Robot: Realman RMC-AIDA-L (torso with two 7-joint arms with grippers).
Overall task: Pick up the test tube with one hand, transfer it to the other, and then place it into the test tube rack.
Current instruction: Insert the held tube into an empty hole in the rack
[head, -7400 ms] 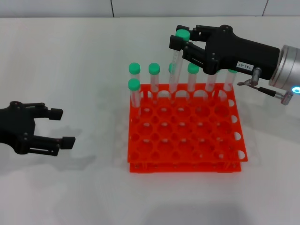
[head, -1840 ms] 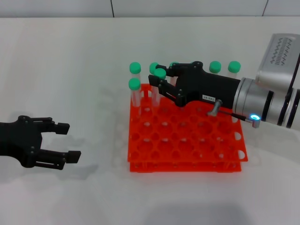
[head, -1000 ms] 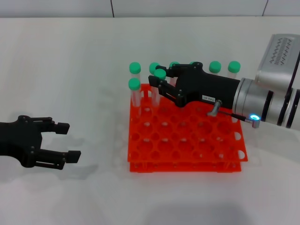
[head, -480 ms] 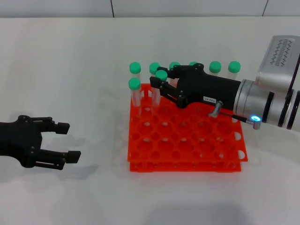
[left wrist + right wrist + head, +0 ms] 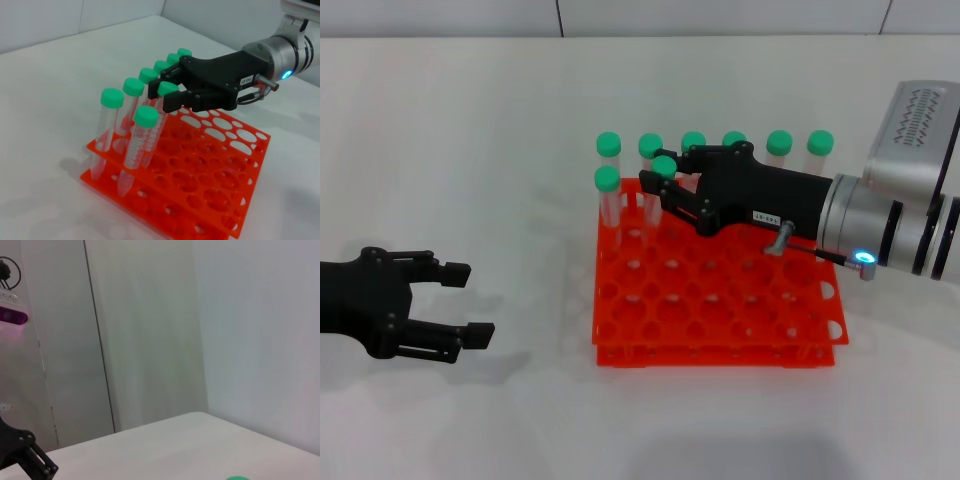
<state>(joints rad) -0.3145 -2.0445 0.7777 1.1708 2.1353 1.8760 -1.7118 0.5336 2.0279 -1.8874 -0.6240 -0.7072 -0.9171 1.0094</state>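
Fingers: left gripper (image 5: 445, 300) spread open, empty, lower left | right gripper (image 5: 668, 190) closed around green-capped test tube (image 5: 663, 168), centre frame, being lowered into orange rack (image 5: 715, 345) second row | Risk: sideways withdrawal could tilt the tube.

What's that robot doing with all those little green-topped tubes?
The right gripper is over the orange test tube rack, with its fingers around one green-capped test tube that is being lowered into the second row. Seven other tubes already stand in the rack. The left gripper waits open and empty off to the side, above the white table.
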